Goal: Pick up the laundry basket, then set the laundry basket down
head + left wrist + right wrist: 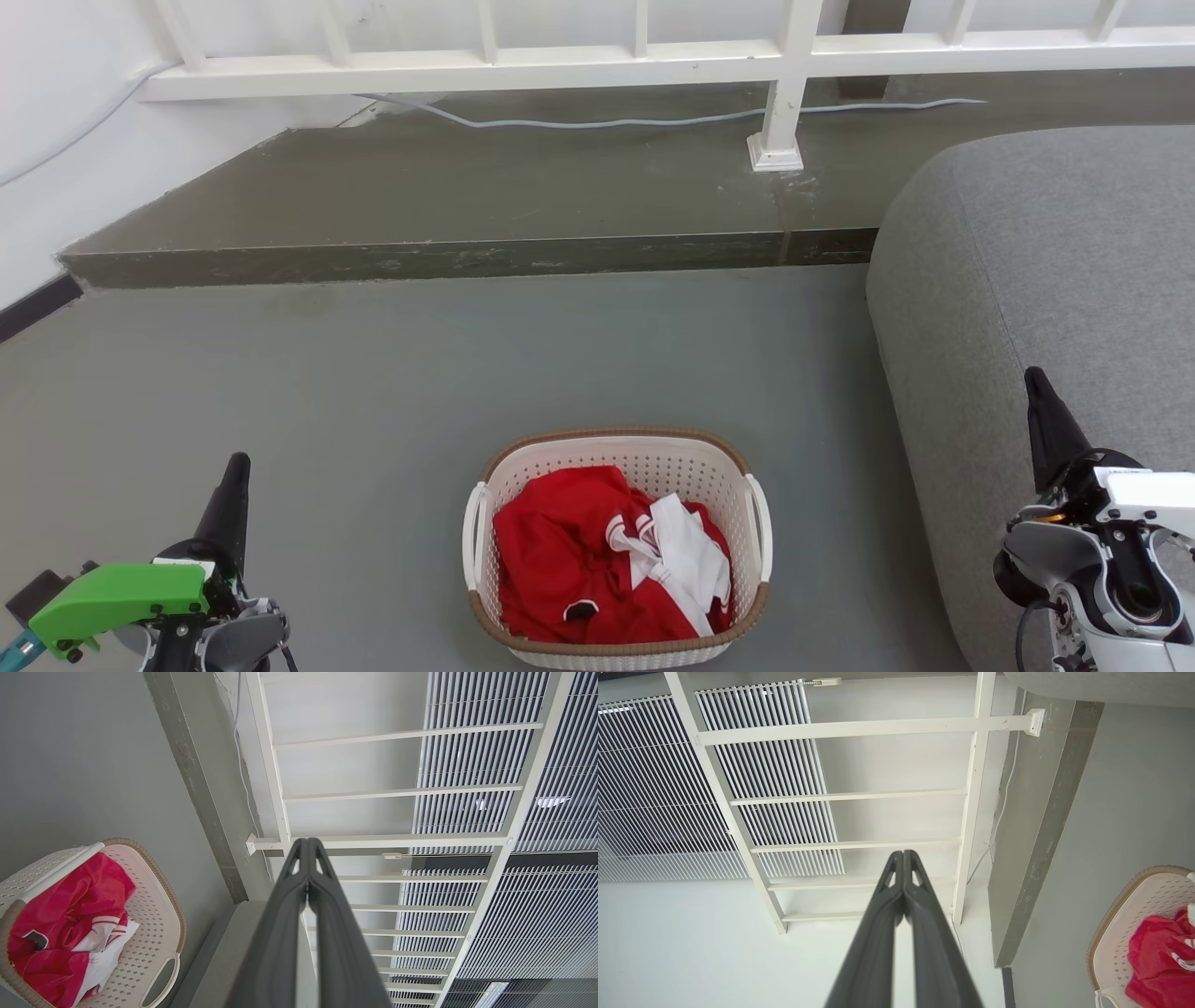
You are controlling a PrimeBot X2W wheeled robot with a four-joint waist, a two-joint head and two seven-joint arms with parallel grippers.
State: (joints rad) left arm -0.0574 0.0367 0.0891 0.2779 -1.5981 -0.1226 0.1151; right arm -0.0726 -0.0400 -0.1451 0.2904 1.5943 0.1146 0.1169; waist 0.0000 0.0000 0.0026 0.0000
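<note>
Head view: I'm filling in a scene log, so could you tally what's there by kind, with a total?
laundry basket: 1
heap of red and white clothing inside it: 1 (separate pieces cannot be told apart)
grey sofa: 1
white railing: 1
grey cable: 1
tools: 2, the left tool and the right tool, both shut
Total: 7

Grey floor [373, 373] below a raised concrete step [467, 191]. White railing [560, 67] along it, cable [607, 122] beneath. Grey sofa [1046, 261] at right.
</note>
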